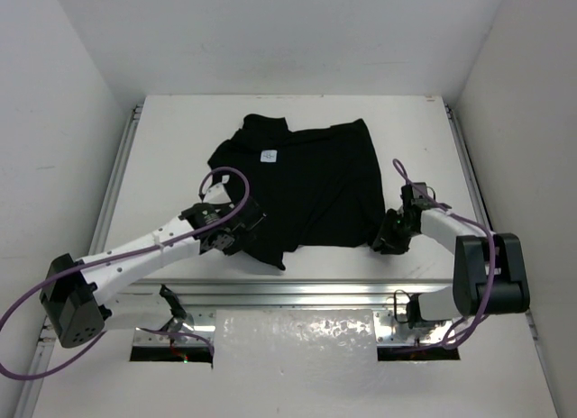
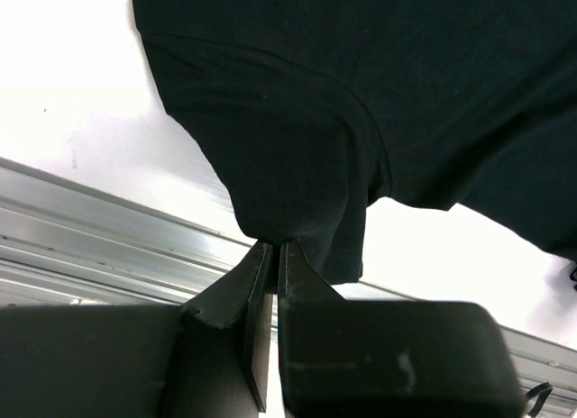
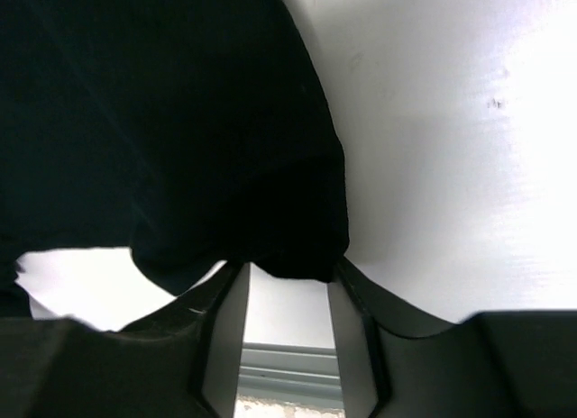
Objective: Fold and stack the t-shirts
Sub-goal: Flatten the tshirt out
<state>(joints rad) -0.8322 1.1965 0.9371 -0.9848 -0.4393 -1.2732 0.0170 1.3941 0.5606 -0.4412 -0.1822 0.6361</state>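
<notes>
Black t-shirt (image 1: 311, 179) lies mostly flat on the white table (image 1: 180, 139), across its middle towards the far edge, collar to the far left. No fold is finished and there is no stack, so I judge the task to be at an early stage: corners are being taken, with folding and stacking left to do.

Left gripper (image 2: 273, 245) is at the shirt's near-left part, its fingers pressed together and pinching a peak of cloth by the hem. Right gripper (image 3: 284, 269) is at the near-right corner. Its fingers stand apart with the cloth edge bunched between the tips, and I can't confirm that it is clamped.

The top view gives the whole layout: both arms, the shirt outline and a white neck label (image 1: 268, 155). There the grips themselves are too small to read. The left wrist view shows the tight pinch and an aluminium rail (image 2: 90, 220) along the table's near edge. The right wrist view shows the gap between that gripper's fingers.
</notes>
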